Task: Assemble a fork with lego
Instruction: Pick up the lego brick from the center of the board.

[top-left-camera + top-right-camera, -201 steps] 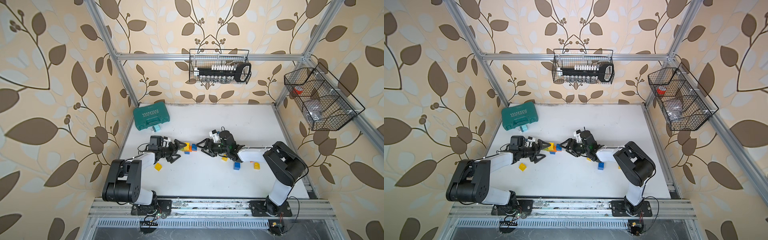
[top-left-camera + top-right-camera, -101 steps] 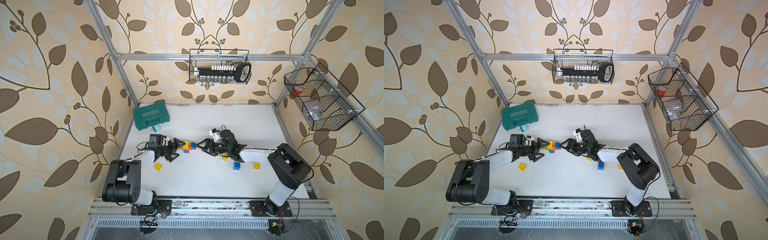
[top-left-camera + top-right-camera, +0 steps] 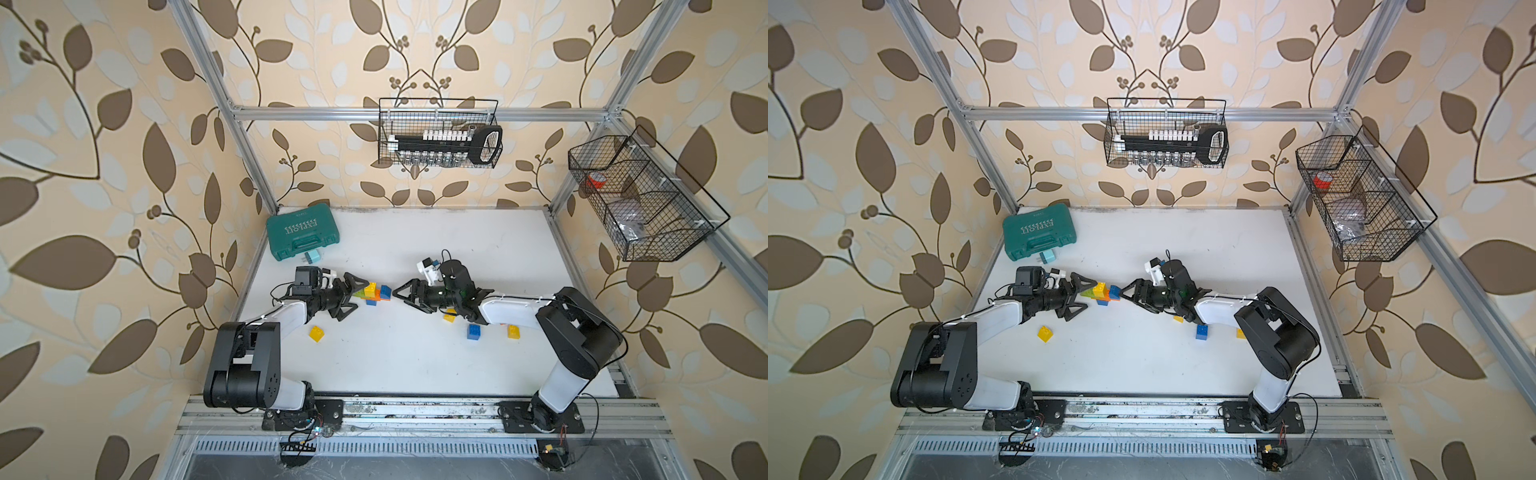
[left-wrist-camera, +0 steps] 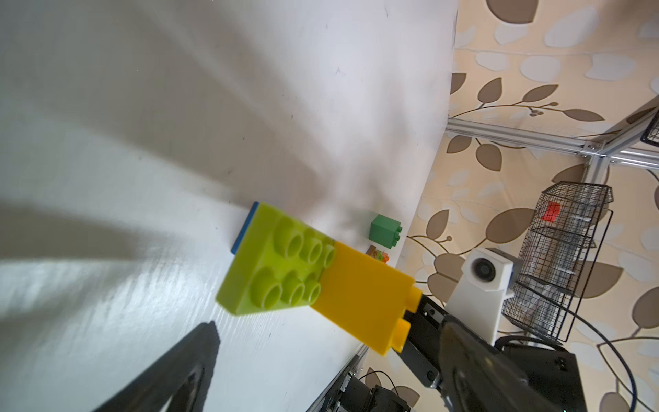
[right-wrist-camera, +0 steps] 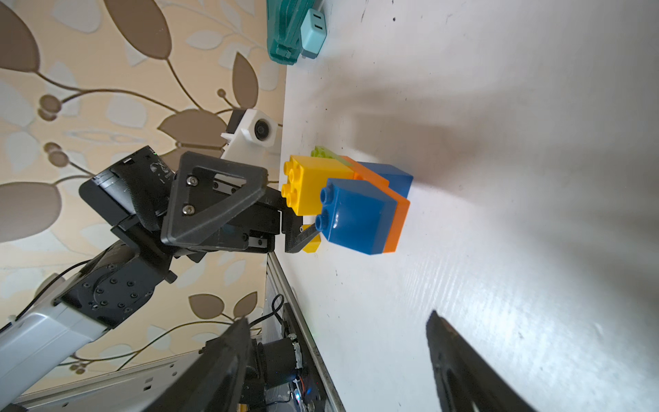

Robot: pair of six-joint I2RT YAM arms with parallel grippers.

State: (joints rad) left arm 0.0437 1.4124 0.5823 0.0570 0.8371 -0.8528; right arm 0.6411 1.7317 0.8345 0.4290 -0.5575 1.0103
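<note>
The lego (image 3: 375, 291) is lying midway on the table (image 3: 395, 365), its lime end partly hiding behind the left gripper (image 3: 360, 296) — a finger is perhaps touching it. Its long axis is running crosswise, studs facing up, and that gripper is gaping wide. The right gripper (image 3: 405, 300) is standing open and empty, just apart. Bare surface is stretching toward the near edge.

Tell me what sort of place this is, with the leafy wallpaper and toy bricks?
Probably a robot test booth, not a home: a left arm and right arm bolted to a metal rail at a white table, inside an aluminium frame backed with wallpaper, with lego bricks laid out.
</note>
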